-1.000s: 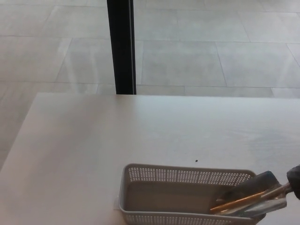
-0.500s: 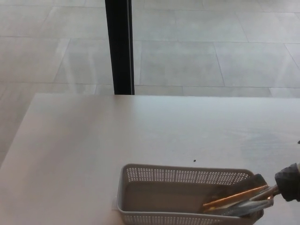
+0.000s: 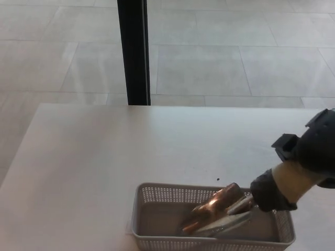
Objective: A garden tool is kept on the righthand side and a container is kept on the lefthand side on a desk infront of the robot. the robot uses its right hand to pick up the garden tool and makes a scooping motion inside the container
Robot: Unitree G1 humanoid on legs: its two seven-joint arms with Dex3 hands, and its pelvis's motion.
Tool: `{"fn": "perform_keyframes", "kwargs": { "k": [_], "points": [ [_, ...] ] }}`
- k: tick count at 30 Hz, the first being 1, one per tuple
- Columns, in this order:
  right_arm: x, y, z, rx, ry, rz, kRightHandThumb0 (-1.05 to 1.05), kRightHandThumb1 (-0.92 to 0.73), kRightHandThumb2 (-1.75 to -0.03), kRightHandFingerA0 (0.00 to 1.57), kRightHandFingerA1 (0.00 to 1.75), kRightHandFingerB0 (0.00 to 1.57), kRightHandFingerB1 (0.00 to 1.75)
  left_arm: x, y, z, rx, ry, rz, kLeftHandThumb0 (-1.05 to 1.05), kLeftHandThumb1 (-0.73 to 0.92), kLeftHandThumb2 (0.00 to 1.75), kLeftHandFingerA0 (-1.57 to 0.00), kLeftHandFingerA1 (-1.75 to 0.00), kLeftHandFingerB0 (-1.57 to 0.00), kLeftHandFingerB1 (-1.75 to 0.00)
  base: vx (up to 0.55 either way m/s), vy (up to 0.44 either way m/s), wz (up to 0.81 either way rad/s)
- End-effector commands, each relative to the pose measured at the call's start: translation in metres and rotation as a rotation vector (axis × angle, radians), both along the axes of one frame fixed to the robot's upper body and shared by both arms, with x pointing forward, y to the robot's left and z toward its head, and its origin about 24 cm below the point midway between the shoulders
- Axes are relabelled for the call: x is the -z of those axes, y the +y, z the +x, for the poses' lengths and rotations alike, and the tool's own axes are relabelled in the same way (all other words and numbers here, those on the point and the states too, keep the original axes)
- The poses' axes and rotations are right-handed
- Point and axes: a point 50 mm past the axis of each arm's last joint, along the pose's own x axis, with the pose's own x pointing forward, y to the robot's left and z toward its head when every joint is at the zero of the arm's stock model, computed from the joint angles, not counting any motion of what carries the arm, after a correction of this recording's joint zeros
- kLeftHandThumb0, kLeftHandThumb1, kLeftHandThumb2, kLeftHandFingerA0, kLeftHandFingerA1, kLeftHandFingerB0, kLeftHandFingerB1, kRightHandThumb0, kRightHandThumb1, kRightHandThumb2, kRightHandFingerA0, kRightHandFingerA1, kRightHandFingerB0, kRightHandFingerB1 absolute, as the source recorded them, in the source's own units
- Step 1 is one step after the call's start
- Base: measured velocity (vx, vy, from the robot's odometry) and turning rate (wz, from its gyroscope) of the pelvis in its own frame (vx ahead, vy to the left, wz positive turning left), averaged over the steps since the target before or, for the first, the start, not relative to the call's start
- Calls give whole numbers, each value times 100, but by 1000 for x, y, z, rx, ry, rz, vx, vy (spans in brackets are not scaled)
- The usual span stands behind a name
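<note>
The right hand [image 3: 269, 192] reaches in from the right edge of the head view, its dark fingers clamped on the handle end of the garden trowel [image 3: 217, 215]. The copper-coloured blade slants down and to the left, with its tip low inside the perforated grey basket [image 3: 172, 194], near the middle of the floor. The basket sits at the near edge of the white worktop [image 3: 104, 157], partly cut off by the bottom of the picture. The left hand is not in view.

I judge this to be the scooping stroke itself, with the blade already inside the container.

The main risk is the basket. It looks light and only what looks like clear tape at its left end holds it down, so a blade tip that drags along the floor or pushes against the left wall could slide it across the smooth worktop or tip it. The perforations are another hazard: a tip that catches in a hole of the wall could jerk the basket or twist the trowel in the grasp. The hand also hangs close over the right rim, so a lower wrist could knock that rim. Whether the blade touches the basket floor cannot be told from this angle.
</note>
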Motion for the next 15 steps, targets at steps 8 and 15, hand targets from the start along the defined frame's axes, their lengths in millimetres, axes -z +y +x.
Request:
{"fn": "perform_keyframes", "kwargs": {
  "k": [8, 15],
  "points": [
    [-1, 25, 3, 27, 34, 44, -37, -59, -96, 92, 175, 83, 124, -5, 5, 1, 19, 2, 23, -56, 64, 59, -55, -65, -52, -48, 0, 0, 0],
    [40, 26, -7, 190, 182, 333, -33, -59, -86, 88, 175, 86, 85, -7, 7, 1, 25, -3, 14, -57, 63, 59, -47, -63, -47, -47, 0, 0, 0]
  ]
}}
